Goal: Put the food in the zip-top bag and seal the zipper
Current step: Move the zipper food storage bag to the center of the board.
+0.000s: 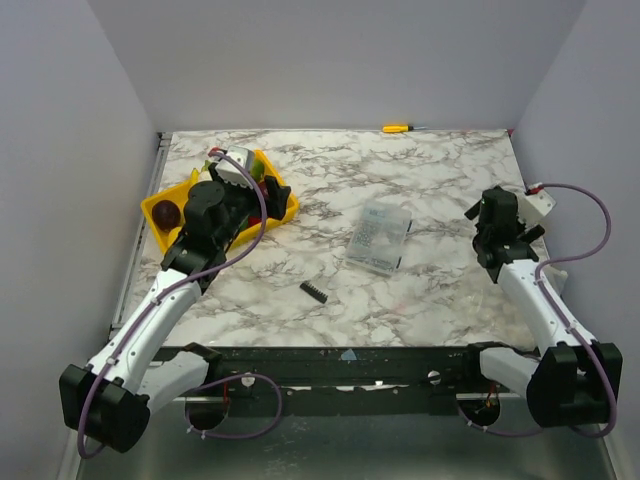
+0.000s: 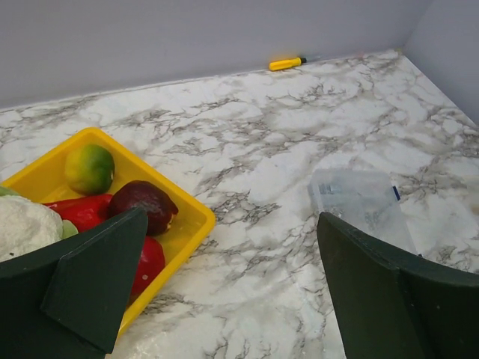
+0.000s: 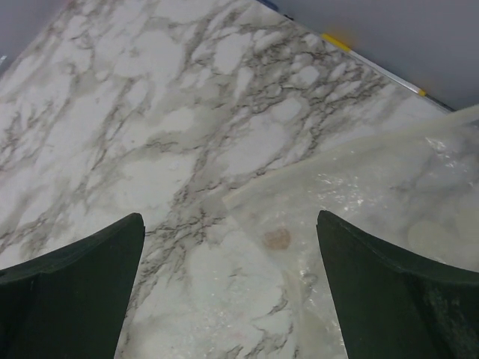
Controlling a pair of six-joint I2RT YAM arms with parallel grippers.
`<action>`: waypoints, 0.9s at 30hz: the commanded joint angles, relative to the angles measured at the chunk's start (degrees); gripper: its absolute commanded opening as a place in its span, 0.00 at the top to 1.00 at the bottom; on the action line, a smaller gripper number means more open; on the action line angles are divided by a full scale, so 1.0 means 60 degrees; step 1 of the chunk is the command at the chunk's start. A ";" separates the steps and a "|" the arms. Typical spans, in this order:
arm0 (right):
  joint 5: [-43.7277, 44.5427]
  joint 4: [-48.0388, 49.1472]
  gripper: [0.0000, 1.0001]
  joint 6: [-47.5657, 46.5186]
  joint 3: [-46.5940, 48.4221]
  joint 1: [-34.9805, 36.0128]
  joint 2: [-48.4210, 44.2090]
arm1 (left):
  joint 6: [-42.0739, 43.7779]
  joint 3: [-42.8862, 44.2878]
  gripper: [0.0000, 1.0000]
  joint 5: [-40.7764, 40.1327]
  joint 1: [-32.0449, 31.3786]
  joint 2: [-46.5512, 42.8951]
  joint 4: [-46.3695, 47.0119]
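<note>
The food lies in a yellow tray (image 1: 163,197) at the far left. In the left wrist view I see a white cauliflower (image 2: 26,224), a green-yellow fruit (image 2: 88,168), a dark purple piece (image 2: 142,203) and red pieces (image 2: 90,209). A clear plastic case (image 1: 378,238) lies flat mid-table; it also shows in the left wrist view (image 2: 359,202). I cannot make out the bag's zipper. My left gripper (image 1: 255,195) (image 2: 232,224) is open and empty above the tray's right rim. My right gripper (image 1: 497,235) (image 3: 232,254) is open and empty over the zip-top bag at the right.
A yellow screwdriver (image 1: 397,128) (image 2: 287,63) lies against the back wall. A small black object (image 1: 314,291) lies near the front centre. Grey walls close in three sides. The clear zip-top bag shows under the right gripper.
</note>
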 commanded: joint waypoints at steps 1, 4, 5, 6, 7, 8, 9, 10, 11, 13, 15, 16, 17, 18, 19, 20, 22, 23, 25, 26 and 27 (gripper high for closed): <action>0.0223 -0.1321 0.00 0.1141 -0.0135 -0.0842 0.0235 | 0.0281 0.0207 0.01 0.0679 -0.0381 0.0059 -0.0183; -0.0763 -0.1438 0.00 0.1411 -0.0525 -0.1808 0.0174 | 0.0031 0.0197 0.01 0.0787 -0.0571 0.0117 -0.0083; -0.1065 -0.1446 0.00 0.1447 -0.0638 -0.2057 0.0157 | 0.0001 0.0231 0.01 0.0952 -0.0622 0.0178 -0.0079; -0.1187 -0.1472 0.00 0.1475 -0.0729 -0.2204 0.0138 | -0.0001 0.0298 0.02 0.1125 -0.0667 0.0262 -0.0111; -0.1233 -0.1531 0.00 0.1540 -0.0820 -0.2359 0.0151 | 0.0009 0.0362 0.01 0.1208 -0.0686 0.0319 -0.0151; -0.1230 -0.1615 0.00 0.1595 -0.0901 -0.2468 0.0165 | -0.0021 0.0435 0.01 0.1268 -0.0702 0.0403 -0.0186; -0.1316 -0.1642 0.00 0.1633 -0.1004 -0.2600 0.0214 | -0.0075 0.0489 0.01 0.1302 -0.0702 0.0478 -0.0232; -0.1454 -0.1660 0.00 0.1648 -0.1083 -0.2693 0.0280 | -0.0123 0.0539 0.01 0.1349 -0.0702 0.0523 -0.0259; -0.1671 -0.1664 0.00 0.1642 -0.1163 -0.2792 0.0389 | -0.0192 0.0592 0.01 0.1421 -0.0702 0.0571 -0.0292; -0.2135 -0.1727 0.00 0.1567 -0.1186 -0.2808 0.0674 | -0.0327 0.0646 0.02 0.1617 -0.0702 0.0614 -0.0308; -0.3152 -0.1661 0.00 0.1151 -0.1152 -0.2809 0.0928 | -0.0509 0.0687 0.01 0.1861 -0.0706 0.0647 -0.0306; -0.3971 -0.1351 0.01 0.0734 -0.1264 -0.2781 0.0915 | -0.0591 0.0718 0.01 0.1997 -0.0702 0.0659 -0.0307; -0.4653 -0.0889 0.01 0.0605 -0.1528 -0.2742 0.0824 | -0.0623 0.0758 0.01 0.2141 -0.0698 0.0664 -0.0308; -0.5508 -0.0360 0.01 0.0390 -0.1838 -0.2683 0.0667 | -0.0652 0.0777 0.02 0.2226 -0.0702 0.0679 -0.0308; -0.6206 0.0292 0.00 0.0228 -0.2064 -0.2598 0.0568 | -0.0670 0.0802 0.01 0.2285 -0.0702 0.0696 -0.0308; -0.7012 0.0769 0.00 0.0042 -0.2237 -0.2438 0.0501 | -0.0686 0.0833 0.01 0.2293 -0.0702 0.0706 -0.0319; -0.7460 0.1204 0.00 -0.0119 -0.2305 -0.1930 0.0460 | -0.0750 0.0828 0.01 0.2254 -0.0709 0.0729 -0.0308; -0.7598 0.1423 0.00 -0.0260 -0.2294 -0.1669 0.0475 | -0.0779 0.0823 0.01 0.2262 -0.0695 0.0743 -0.0306; -0.8186 0.1936 0.00 -0.0456 -0.2178 -0.1168 0.0703 | -0.0829 0.0837 0.01 0.2327 -0.0702 0.0780 -0.0308; -0.8444 0.2029 0.00 -0.0467 -0.2037 -0.1025 0.0877 | -0.0845 0.0838 0.02 0.2360 -0.0702 0.0778 -0.0308; -0.8808 0.2007 0.00 -0.0551 -0.1802 -0.0903 0.1121 | -0.0847 0.0839 0.02 0.2386 -0.0702 0.0780 -0.0307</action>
